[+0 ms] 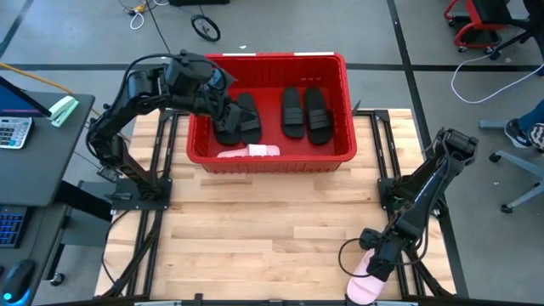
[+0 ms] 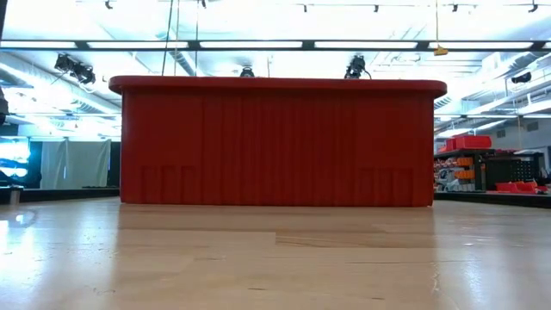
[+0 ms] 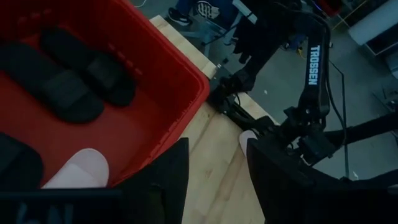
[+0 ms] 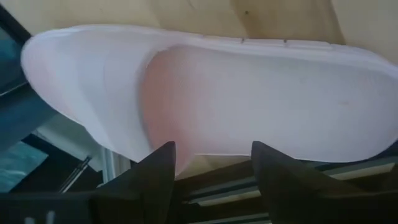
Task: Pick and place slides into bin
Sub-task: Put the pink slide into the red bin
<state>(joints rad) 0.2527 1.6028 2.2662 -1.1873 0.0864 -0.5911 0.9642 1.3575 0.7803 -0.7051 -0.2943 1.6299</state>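
Note:
The red bin (image 1: 272, 158) stands at the table's far middle; the low view shows only its near wall (image 2: 275, 142). In it lie two black slides (image 1: 304, 112) on the right, two more black slides (image 1: 248, 119) on the left and a pale pink slide (image 1: 252, 152) against the near wall. My left gripper (image 1: 226, 112) hangs over the left pair, open and empty (image 3: 216, 180). A second pink slide (image 1: 365, 287) lies at the table's near right edge, partly past it. My right gripper (image 1: 376, 262) is low over it, open, its fingers at the slide's long side (image 4: 212, 155). My right gripper stands open with its fingertips (image 4: 163, 158) right at the pink slide's long side edge (image 4: 205, 146), coming from above and slanting down. Whether the fingers touch the slide I cannot tell. The slide lies flat at the table's edge.
The wooden table top (image 1: 263, 221) between the bin and the near edge is bare. A desk with a calculator (image 1: 13, 132) stands off the table's left. Cables and chairs (image 1: 476, 25) lie on the floor beyond the table.

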